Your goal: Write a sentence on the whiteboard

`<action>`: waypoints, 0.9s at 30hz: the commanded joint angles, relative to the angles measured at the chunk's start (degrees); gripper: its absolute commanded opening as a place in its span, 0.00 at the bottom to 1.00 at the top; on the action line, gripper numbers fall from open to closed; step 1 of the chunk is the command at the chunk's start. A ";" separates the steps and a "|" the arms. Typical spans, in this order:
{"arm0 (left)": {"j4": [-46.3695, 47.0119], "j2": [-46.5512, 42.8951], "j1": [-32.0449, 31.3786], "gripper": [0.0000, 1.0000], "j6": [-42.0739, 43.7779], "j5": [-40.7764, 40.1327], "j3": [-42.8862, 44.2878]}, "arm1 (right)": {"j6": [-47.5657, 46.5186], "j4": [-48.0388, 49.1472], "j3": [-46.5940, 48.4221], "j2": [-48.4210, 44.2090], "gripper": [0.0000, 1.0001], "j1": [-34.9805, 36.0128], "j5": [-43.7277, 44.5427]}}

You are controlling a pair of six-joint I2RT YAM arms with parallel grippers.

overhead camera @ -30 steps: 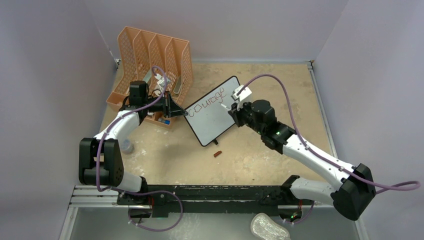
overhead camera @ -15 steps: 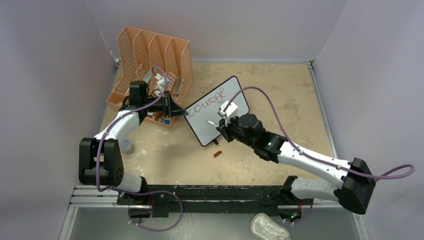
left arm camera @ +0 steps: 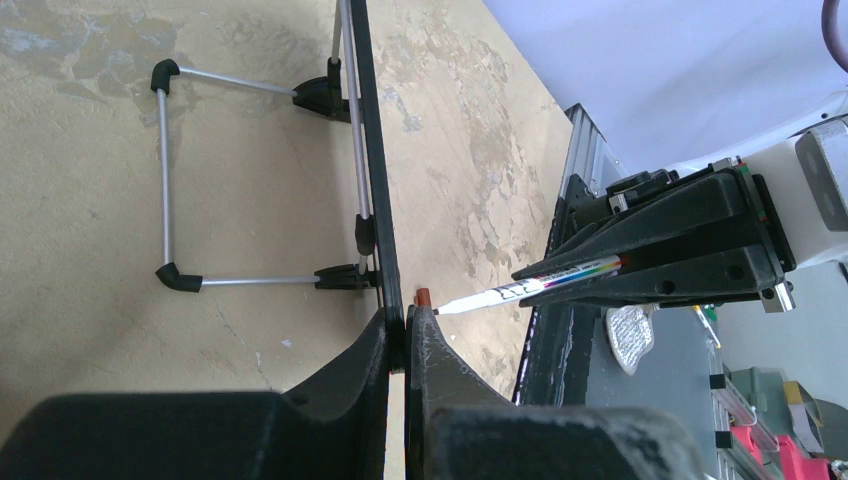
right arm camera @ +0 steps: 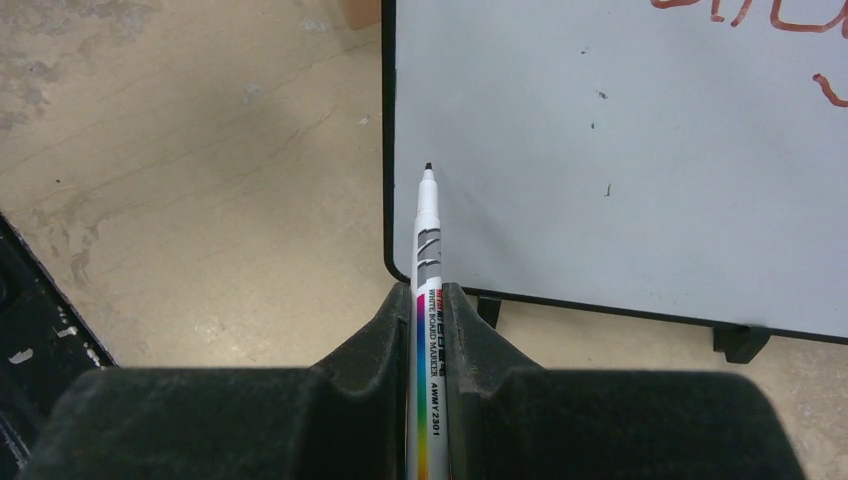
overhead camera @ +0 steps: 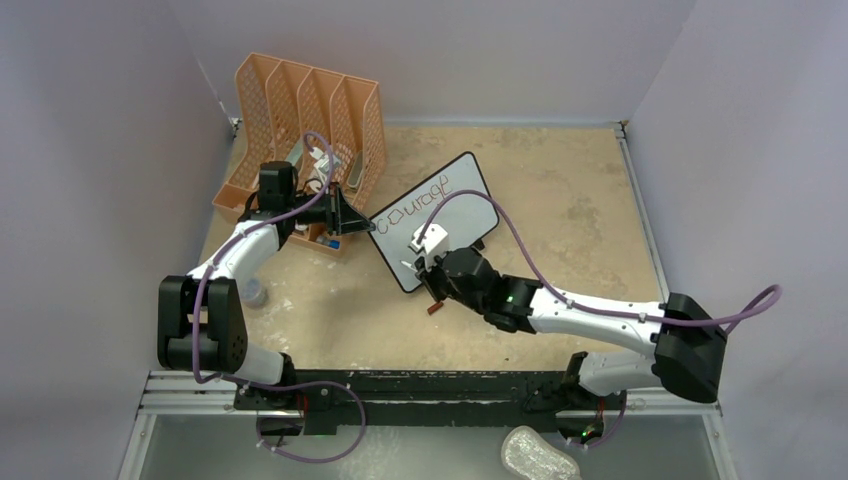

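The whiteboard (overhead camera: pixel 468 203) stands tilted mid-table with the first word of the sentence (overhead camera: pixel 412 202), "courage", along its top. My left gripper (overhead camera: pixel 372 227) is shut on the board's left edge; in the left wrist view its jaws (left arm camera: pixel 405 318) pinch the black frame (left arm camera: pixel 365 150). My right gripper (overhead camera: pixel 430 268) is shut on a white marker (right arm camera: pixel 428 230). The marker tip sits over the blank lower left corner of the whiteboard (right arm camera: pixel 620 180), below the red-brown writing (right arm camera: pixel 760 12). I cannot tell whether the tip touches.
An orange file organizer (overhead camera: pixel 305 130) stands behind my left arm. A red-brown marker cap (overhead camera: pixel 434 308) lies on the table just below the board. A small clear cup (overhead camera: pixel 254 292) sits by the left arm. The board's wire stand (left arm camera: pixel 165 180) rests behind it.
My right arm has swung down and left with the marker, from the board's upper right end to its lower left corner. The left gripper and the board have not moved.
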 commanded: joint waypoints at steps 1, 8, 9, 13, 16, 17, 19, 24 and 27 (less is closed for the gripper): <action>-0.91 1.20 -0.80 0.00 2.68 -2.07 0.74 | 1.18 4.36 2.54 0.96 0.00 0.83 2.93; -0.93 1.16 -0.80 0.00 2.68 -1.97 0.73 | 0.94 5.01 3.61 2.58 0.00 1.02 3.50; -0.99 1.16 -0.80 0.00 2.68 -2.00 0.76 | 0.92 5.17 3.75 2.70 0.00 1.02 3.59; -1.02 1.15 -0.80 0.00 2.68 -1.89 0.71 | 0.92 5.68 4.47 3.52 0.00 1.02 3.87; -0.93 1.16 -0.80 0.00 2.61 -1.81 0.76 | 0.79 5.99 4.92 4.07 0.00 1.02 3.72; -0.93 1.16 -0.80 0.00 2.62 -1.81 0.77 | 0.83 6.08 5.02 4.19 0.00 1.02 3.72; -0.89 1.11 -0.80 0.00 2.59 -1.81 0.79 | 0.83 6.13 5.20 4.50 0.00 1.02 3.69; -0.93 1.10 -0.80 0.00 2.59 -1.76 0.74 | 0.72 5.80 5.72 5.41 0.00 1.02 3.72; -0.90 1.06 -0.80 0.00 2.59 -1.74 0.75 | 0.71 5.62 6.03 5.90 0.00 1.02 3.88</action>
